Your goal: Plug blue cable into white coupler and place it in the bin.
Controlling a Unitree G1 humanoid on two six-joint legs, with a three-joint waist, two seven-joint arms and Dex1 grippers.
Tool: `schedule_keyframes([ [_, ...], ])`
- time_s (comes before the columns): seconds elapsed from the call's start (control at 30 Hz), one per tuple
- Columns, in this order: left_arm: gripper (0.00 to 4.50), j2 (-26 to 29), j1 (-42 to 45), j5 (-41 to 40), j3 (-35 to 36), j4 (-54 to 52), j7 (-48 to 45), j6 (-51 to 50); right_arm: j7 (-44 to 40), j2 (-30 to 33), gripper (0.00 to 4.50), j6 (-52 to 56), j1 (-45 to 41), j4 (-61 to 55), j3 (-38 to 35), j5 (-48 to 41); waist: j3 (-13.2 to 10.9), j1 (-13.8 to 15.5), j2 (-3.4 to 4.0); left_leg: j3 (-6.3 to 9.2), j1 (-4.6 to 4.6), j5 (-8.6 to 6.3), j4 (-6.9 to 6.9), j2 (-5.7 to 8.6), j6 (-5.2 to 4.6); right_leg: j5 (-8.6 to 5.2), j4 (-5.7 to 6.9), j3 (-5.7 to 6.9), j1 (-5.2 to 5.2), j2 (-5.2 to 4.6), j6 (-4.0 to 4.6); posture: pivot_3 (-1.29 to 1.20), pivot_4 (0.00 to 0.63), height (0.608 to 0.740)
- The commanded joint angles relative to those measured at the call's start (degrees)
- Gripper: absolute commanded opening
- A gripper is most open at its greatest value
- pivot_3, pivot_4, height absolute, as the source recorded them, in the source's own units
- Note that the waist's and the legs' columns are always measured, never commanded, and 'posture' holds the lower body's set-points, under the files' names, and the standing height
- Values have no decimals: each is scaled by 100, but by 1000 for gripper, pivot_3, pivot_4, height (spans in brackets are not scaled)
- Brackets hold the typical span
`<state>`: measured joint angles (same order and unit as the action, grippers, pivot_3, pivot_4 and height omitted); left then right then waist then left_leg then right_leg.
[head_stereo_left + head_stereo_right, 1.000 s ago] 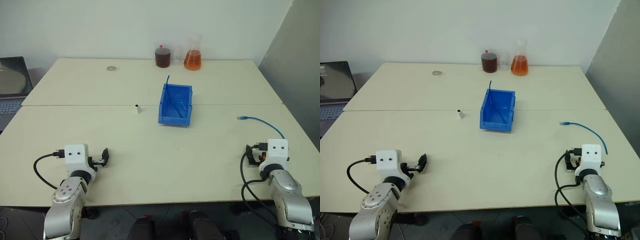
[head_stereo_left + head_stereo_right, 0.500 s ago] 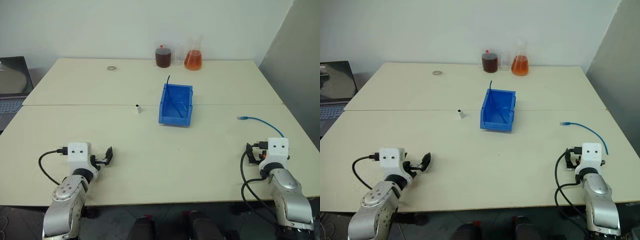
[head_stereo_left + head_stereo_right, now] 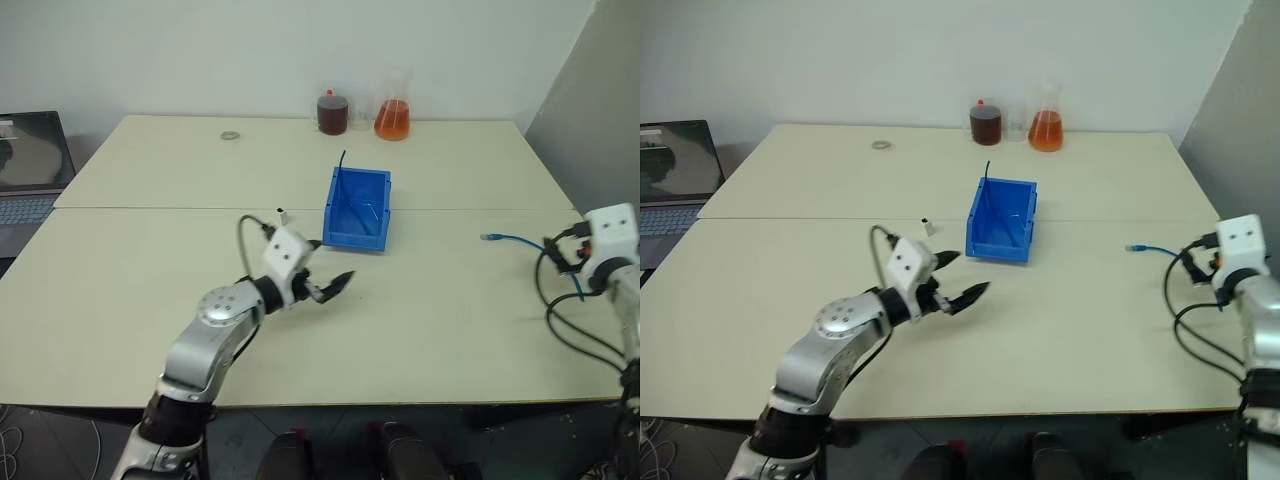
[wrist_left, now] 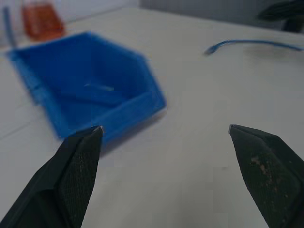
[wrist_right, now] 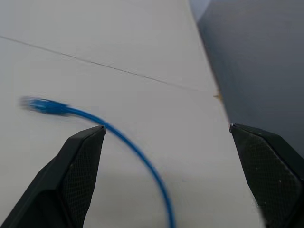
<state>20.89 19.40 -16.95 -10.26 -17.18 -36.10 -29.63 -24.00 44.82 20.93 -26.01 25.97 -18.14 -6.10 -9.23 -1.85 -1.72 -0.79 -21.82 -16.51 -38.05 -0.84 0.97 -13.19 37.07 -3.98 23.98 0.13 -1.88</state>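
The blue bin (image 3: 352, 238) stands open-topped at the table's middle. Just to its left the tiny white coupler (image 3: 282, 214) stands upright on the table seam. The blue cable (image 3: 512, 239) lies loose on the right side of the table, its plug end pointing toward the bin. My left gripper (image 3: 962, 276) hovers in front of the bin, a little to its left. It is open and empty, and in the left wrist view the bin sits to the upper left, beyond the left fingertip. My right gripper (image 5: 166, 127) is open and empty at the right edge, with the cable (image 5: 121, 137) just ahead of it.
A dark jar (image 3: 332, 110) and an orange flask (image 3: 392, 112) stand at the table's back edge. A flat ring (image 3: 231, 135) lies at the back left. A laptop (image 3: 30, 165) sits off the left side, and a grey panel (image 3: 590, 110) rises on the right.
My left arm swung from the near left edge to the middle, in front of the bin. My right arm lifted and moved outward to the right, beside the cable. Both grippers stayed open.
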Motion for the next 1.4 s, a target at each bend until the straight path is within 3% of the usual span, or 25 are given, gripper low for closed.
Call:
schedule_keyframes([
  [0.03,4500,-194,206,-362,-126,-69,-277,-179,-349,309,4455,-175,-452,1409,-132,-131,-4,-26,6,1,-2,0,2,2,0,0,1,-9,6,1,1,0,150,740],
  [0.2,4500,-271,371,-878,-128,-102,-656,-637,-805,569,4455,-259,-929,2541,-142,-231,-5,-22,44,9,-9,-1,4,13,0,0,1,-15,15,-18,-5,0,150,740],
  [0.33,4500,-5,579,-745,-395,109,-1037,-663,-1251,684,4455,-403,-1065,3244,-15,-203,-5,-20,43,9,-4,0,-6,23,-1,2,-3,-13,5,-14,-15,0,150,740],
  [0.53,4500,131,689,-805,-440,197,-1284,-716,-1824,650,4455,-423,-1078,3476,46,-284,-4,-24,46,10,0,0,-7,22,0,2,-1,-13,0,-11,-16,0,150,740],
  [0.77,4500,176,656,-769,-492,174,-1354,-716,-1923,552,4455,-613,-945,3645,119,-225,-3,-29,47,19,1,1,-8,20,0,2,0,-12,-1,-11,-16,0,150,740],
  [0.9,4500,237,661,-751,-474,174,-1372,-729,-2013,542,3830,-610,-972,3749,131,-245,-3,-28,47,19,2,0,-9,20,0,2,0,-12,-2,-11,-16,0,150,740],
  [1.1,4500,276,688,-803,-416,168,-1356,-760,-2072,529,2175,-723,-941,3741,188,-197,-3,-29,47,20,5,0,-11,19,0,2,0,-12,-6,-11,-16,0,150,740],
  [1.4,4500,393,587,-796,-421,123,-1411,-704,-2168,505,165,-943,-873,3762,297,-154,-3,-26,46,23,24,0,-13,20,0,2,-3,-8,-30,-11,-16,0,150,740],
])
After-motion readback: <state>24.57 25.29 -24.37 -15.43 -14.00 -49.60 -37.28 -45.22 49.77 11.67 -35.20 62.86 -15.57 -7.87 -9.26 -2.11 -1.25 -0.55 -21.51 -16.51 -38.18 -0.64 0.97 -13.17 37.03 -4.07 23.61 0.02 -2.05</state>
